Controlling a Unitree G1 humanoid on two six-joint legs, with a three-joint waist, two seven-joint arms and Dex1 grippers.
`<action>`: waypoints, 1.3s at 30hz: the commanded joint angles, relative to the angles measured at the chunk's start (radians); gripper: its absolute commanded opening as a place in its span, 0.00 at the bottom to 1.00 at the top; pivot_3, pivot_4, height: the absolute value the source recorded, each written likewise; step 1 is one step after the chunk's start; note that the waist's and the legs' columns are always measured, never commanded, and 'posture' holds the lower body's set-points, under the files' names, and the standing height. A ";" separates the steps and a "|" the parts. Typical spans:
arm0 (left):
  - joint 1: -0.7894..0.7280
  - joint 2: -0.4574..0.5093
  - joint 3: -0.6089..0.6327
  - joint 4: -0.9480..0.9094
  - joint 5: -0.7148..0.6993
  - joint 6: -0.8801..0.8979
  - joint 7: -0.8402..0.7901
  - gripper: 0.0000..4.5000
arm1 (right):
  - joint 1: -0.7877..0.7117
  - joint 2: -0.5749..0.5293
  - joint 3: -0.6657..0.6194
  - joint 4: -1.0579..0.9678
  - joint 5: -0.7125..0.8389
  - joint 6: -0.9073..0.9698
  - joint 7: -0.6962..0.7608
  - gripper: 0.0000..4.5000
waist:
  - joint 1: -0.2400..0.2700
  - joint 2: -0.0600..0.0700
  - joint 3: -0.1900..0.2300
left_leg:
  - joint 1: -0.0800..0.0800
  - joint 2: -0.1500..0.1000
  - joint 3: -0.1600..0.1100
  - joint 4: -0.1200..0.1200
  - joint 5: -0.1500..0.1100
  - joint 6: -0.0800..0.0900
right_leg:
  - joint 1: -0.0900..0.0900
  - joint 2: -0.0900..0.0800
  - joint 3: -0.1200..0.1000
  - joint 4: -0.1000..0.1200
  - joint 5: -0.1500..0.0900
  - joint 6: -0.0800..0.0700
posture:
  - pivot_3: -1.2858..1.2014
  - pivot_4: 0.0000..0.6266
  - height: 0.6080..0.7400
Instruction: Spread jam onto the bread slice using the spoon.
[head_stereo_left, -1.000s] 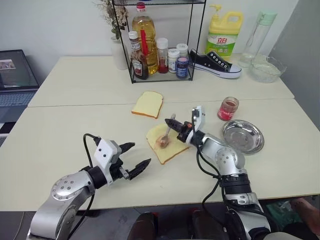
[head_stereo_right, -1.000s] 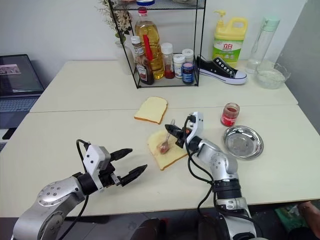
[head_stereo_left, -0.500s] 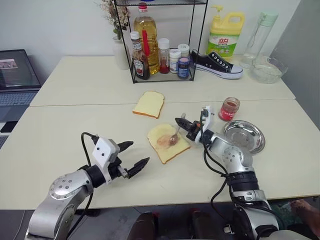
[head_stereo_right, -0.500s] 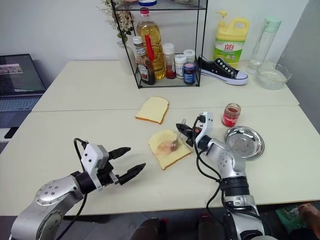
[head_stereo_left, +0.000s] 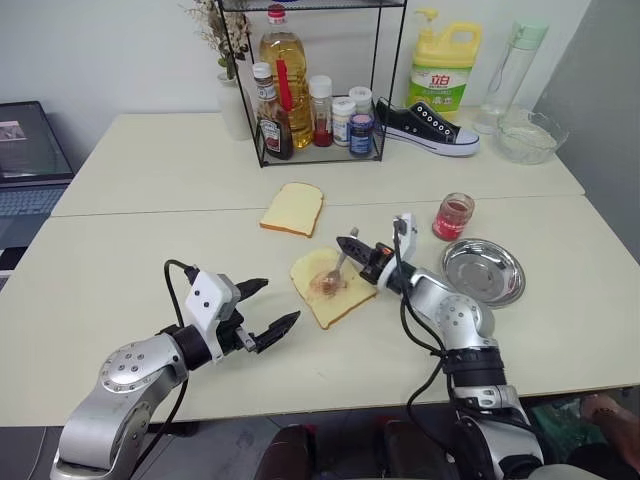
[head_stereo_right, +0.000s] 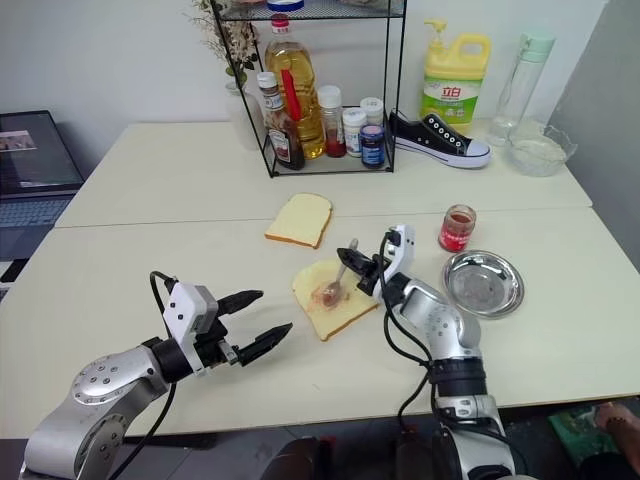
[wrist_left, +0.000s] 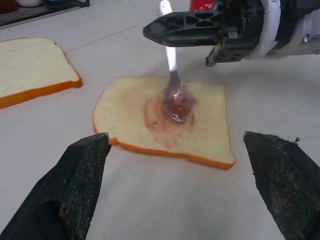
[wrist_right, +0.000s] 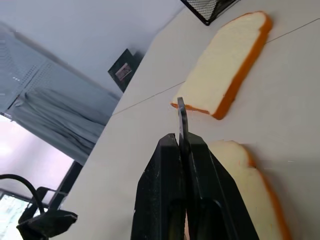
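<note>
Bread slice (head_stereo_left: 331, 285) lies flat near the middle of the bench (head_stereo_left: 120, 270), a bit toward the front edge, one corner pointing at the robot. Thin pinkish-red jam smear (wrist_left: 162, 117) on its centre, crust edges bare. Spoon (wrist_left: 175, 90) bowl sits on that smear, red-stained, handle rising steeply up toward the back. Right end effector (head_stereo_left: 352, 250) clenched on the spoon handle; wrist view shows both black fingers pressed together with the thin metal handle sticking out between them. It hangs just above the slice's right-rear edge, pointing roughly level toward the left.

Left end effector (head_stereo_left: 268, 307) released, fingers spread wide, holding nothing, over bare bench left of the slice and nearer the front edge, well apart from it, aimed at the slice.

Second, smaller slice with rounded top (head_stereo_left: 293, 208) lies behind the first one, apart from it. Jam jar (head_stereo_left: 453, 216) stands right of centre; round steel plate (head_stereo_left: 484, 271) just in front of it, toward the right edge. Wire rack (head_stereo_left: 310, 85) with bottles at the back edge, black sneaker (head_stereo_left: 428, 126) beside it, yellow detergent jug (head_stereo_left: 441, 70), glass bowl (head_stereo_left: 528, 137) at the back right corner. Laptop (head_stereo_left: 25, 150) off the left edge.
</note>
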 joint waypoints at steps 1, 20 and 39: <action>0.008 0.009 0.018 -0.024 -0.008 -0.011 0.001 1.00 | -0.057 0.018 -0.007 0.079 -0.022 -0.062 0.016 0.01 | 0.000 0.000 0.000 | 0.000 0.000 0.000 0.000 0.000 0.000 | 0.000 0.000 0.000 0.000 0.000 0.000 | 0.52 0.24 1.00; -0.010 0.003 0.000 -0.011 -0.006 -0.016 0.010 1.00 | -0.191 0.026 -0.107 0.276 -0.065 -0.225 -0.014 0.01 | 0.003 0.000 0.000 | 0.000 0.000 0.000 0.001 0.000 0.000 | 0.001 0.000 0.000 0.000 0.000 0.000 | 0.52 0.24 1.00; -0.546 -0.047 -0.335 0.218 0.036 0.013 -0.226 1.00 | 0.115 -0.261 -0.397 -0.652 0.366 0.221 -0.478 0.01 | 0.012 0.001 0.001 | -0.002 -0.003 -0.001 0.001 0.000 0.000 | 0.002 -0.001 -0.001 -0.001 0.000 0.000 | 0.52 0.24 1.00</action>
